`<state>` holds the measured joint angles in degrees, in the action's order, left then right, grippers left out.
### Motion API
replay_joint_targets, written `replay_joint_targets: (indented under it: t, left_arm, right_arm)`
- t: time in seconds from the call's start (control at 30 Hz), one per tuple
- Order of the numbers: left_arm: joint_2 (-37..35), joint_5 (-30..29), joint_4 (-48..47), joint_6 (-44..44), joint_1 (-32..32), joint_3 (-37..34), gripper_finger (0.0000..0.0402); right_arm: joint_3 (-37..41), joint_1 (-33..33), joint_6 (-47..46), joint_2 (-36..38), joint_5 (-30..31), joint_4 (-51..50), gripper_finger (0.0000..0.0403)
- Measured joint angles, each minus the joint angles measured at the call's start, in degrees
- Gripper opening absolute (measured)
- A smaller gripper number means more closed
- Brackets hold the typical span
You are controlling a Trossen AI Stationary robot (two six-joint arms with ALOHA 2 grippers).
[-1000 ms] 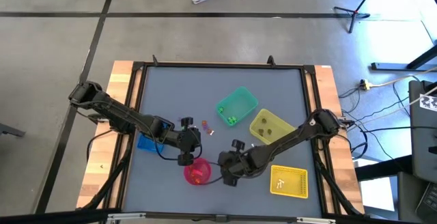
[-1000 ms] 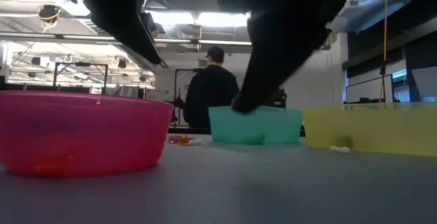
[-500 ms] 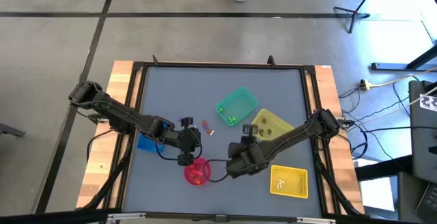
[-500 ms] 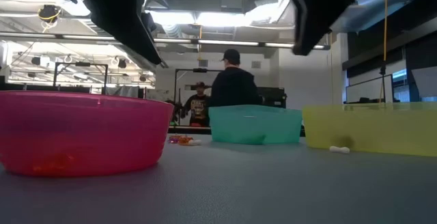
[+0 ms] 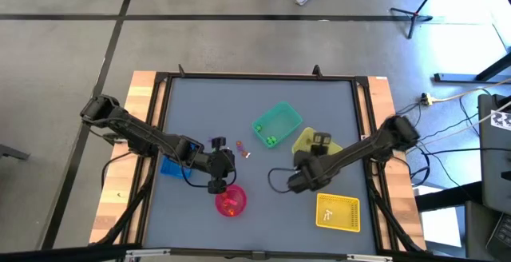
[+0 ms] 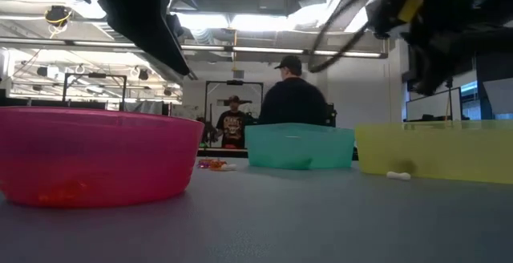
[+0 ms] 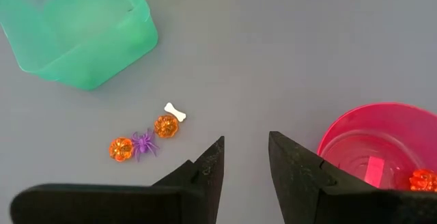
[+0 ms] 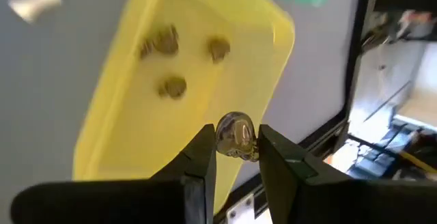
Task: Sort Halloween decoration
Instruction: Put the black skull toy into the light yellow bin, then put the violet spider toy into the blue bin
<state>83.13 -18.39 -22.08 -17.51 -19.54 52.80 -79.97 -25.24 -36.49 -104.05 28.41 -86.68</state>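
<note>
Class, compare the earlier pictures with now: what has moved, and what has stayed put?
The right gripper, shut on a shiny trinket, swung from beside the pink bowl to the pale yellow bin. The left gripper, bins and loose trinkets stayed put.

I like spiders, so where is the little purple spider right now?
In the left wrist view the purple spider lies on the grey table between two orange pumpkins, near the green bin and ahead of the left end effector.
</note>
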Motion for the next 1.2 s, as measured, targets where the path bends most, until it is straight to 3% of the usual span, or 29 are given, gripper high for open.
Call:
replay_joint_targets:
  t: [0.13, 0.27, 0.53, 1.0, 1.2]
  left_arm:
    - [0.0, 0.0, 0.1, 0.0, 0.0, 0.0, 0.0098]
    - [0.0, -0.1, 0.4, 0.0, 0.0, 0.0, 0.0098]
    - [0.0, -0.6, 0.5, 0.0, 0.0, 0.0, 0.0098]
    - [0.0, -0.6, 0.5, -3.3, 2.4, 0.0, 0.0099]
    - [0.5, -4.0, 0.2, -9.3, 6.9, 0.0, 0.013]
  right_arm:
    - [6.5, 0.3, -2.1, 5.1, -3.3, 0.8, 0.0082]
    - [7.4, 0.1, -2.1, 6.2, -5.9, 1.3, 0.0085]
    - [7.4, 0.2, -0.9, 6.2, -2.9, 2.6, 0.0101]
    - [7.4, 0.2, -0.7, 6.2, -2.4, 3.4, 0.0205]
    - [7.4, 0.2, -0.7, 6.2, -2.4, 4.8, 0.0222]
